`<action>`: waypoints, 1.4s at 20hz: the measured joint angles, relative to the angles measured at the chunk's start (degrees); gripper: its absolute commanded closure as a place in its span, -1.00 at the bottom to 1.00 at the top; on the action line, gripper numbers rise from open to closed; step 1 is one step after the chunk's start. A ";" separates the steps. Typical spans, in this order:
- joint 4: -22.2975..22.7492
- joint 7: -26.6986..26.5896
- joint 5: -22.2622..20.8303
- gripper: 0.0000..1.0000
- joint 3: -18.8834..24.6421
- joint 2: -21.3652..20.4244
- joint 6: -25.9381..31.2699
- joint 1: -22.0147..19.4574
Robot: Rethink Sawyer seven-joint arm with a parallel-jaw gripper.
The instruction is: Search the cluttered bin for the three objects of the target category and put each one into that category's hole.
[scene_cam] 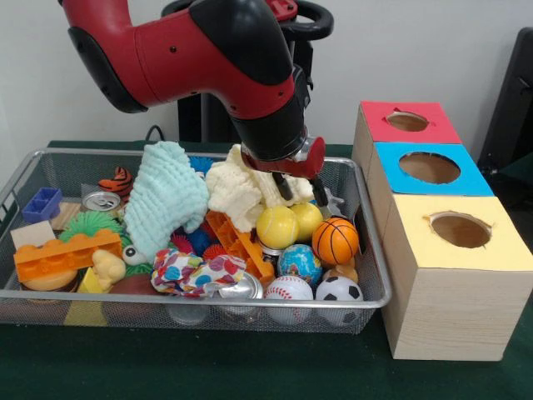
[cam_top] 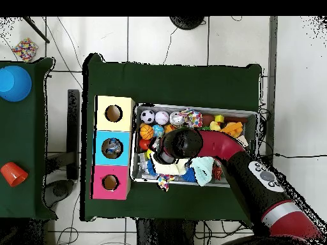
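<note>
Near edge of bin: the wire bin (scene_cam: 379,287) sits on the green counter (scene_cam: 250,367). A soccer ball (scene_cam: 338,290) and a baseball (scene_cam: 289,289) lie against its front wall, with a globe-print ball (scene_cam: 300,262) just behind them.

Middle of bin: a basketball (scene_cam: 336,240) and two yellow balls (scene_cam: 277,227) form one cluster. I judge clear plastic litter to be the target category, but the task sentence does not name it.

End effector: the end effector (scene_cam: 298,193) hangs directly above the yellow balls, its dark fingers pointing down and fully open. Nothing is between them that I can see. A cream cloth (scene_cam: 237,193) is bunched just beside it.

Step in hand: I read this as the move over the yellow balls toward the clear grey item in the bin's back right corner.

How to do it well: I stay fully open while lowering to the clear item, centre over it, and keep the fingers clear of the cloth and of the yellow balls. I close slowly and lift straight up.

Risk: a fold of cloth could be dragged along, or a yellow ball nudged away.

Far side, holes: three boxes stand beside the bin, yellow box (scene_cam: 458,250) nearest, then blue box (scene_cam: 429,169), then red box (scene_cam: 408,122). The overhead view shows something lying in the blue hole; I cannot tell what it is.
</note>
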 measured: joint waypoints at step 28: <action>2.12 0.00 -2.03 -1.00 0.90 -5.76 2.36 6.41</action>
